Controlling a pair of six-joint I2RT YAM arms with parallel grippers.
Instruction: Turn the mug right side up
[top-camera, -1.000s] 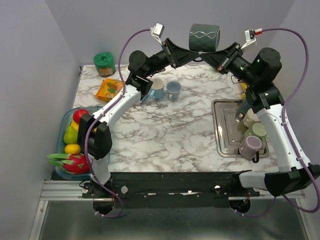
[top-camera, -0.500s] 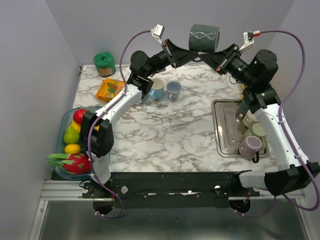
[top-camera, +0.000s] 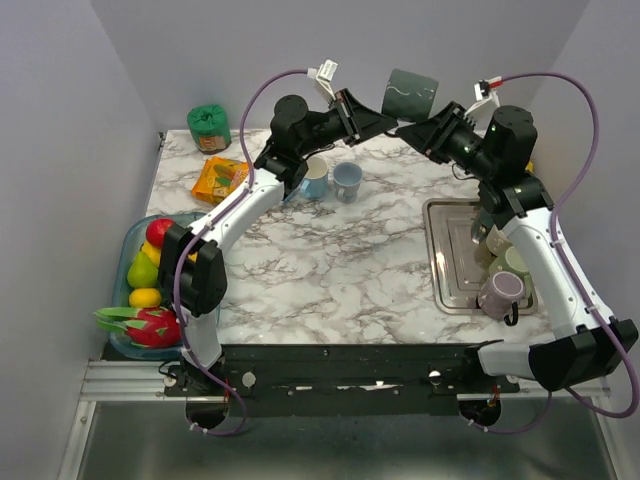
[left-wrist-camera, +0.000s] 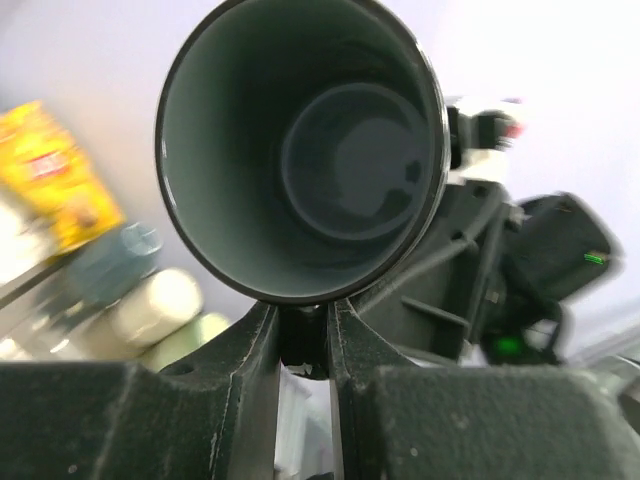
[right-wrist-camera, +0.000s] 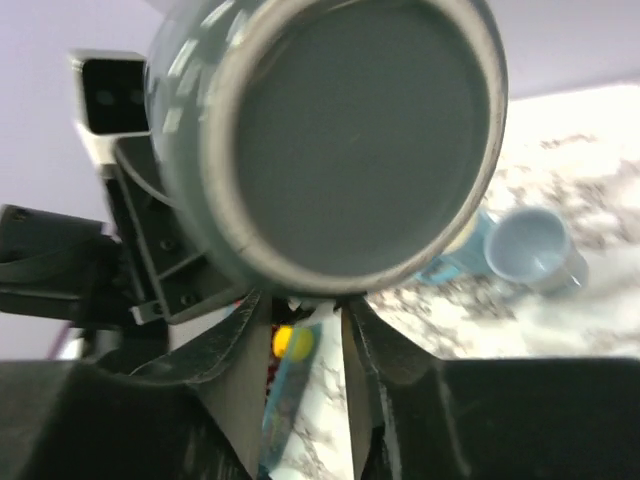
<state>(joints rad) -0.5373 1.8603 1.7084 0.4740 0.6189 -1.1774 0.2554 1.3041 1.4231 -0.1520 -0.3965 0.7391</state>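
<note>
I'm looking down on a white marble desk (top-camera: 330, 260) boxed in by plain lilac-grey walls. At its near left corner sits a blue tray (top-camera: 133, 228) of fruit, with a dragon fruit (top-camera: 150, 325) nearest me. Along the right edge a metal basin (top-camera: 432, 262) holds several mugs, among them a purple mug (top-camera: 500, 292). Further back on the left lies an orange packet (top-camera: 218, 180), and a green bundle (top-camera: 208, 125) fills the far left corner. Two pale blue cups (top-camera: 315, 178) stand upright side by side near the middle of the far edge.

Above that far edge both arms meet in the air at the dark green mug (top-camera: 410, 93). It is off the desk and lying roughly sideways, its mouth facing the left wrist camera and its base facing the right one. The left gripper (left-wrist-camera: 302, 330) is pinched almost closed on the mug's lower edge; whether it has the handle or the wall I cannot tell. The right gripper (right-wrist-camera: 300, 320) stands partly open just under the base, with the desk showing through the gap, and I cannot tell whether its fingers (right-wrist-camera: 235, 350) touch the mug.
</note>
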